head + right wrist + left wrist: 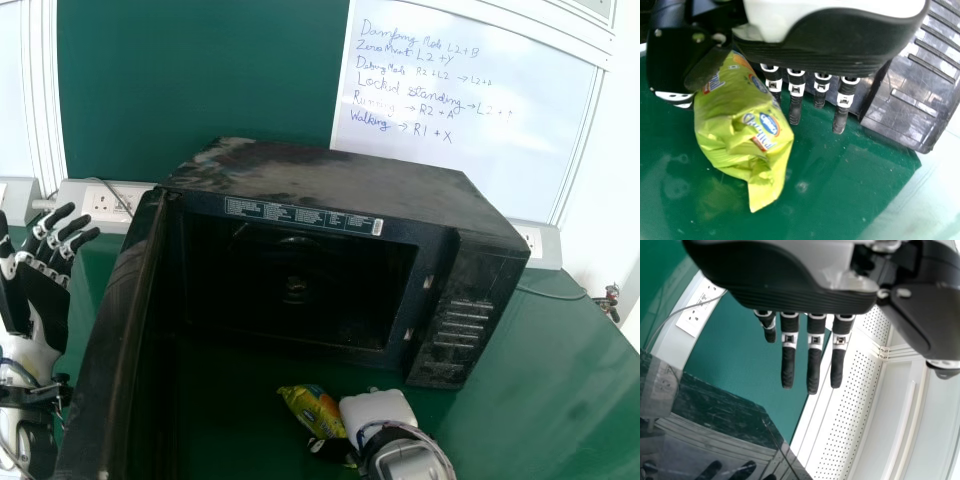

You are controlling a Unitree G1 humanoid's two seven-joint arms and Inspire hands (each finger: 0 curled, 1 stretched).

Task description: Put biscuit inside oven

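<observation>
The black oven stands on the green table, its door swung open on the left side. In front of its opening, low in the head view, is my right hand, with the yellow-green biscuit packet at its left side. The right wrist view has the packet on the table at the thumb side of my open right hand; its crumpled end sticks out. My left hand is open beyond the door's outer side, fingers straight, also in the left wrist view.
The green table extends to the right of the oven. Behind it are a whiteboard with handwriting, a green wall panel and wall sockets with a cable. The open door's edge stands between my left hand and the oven's opening.
</observation>
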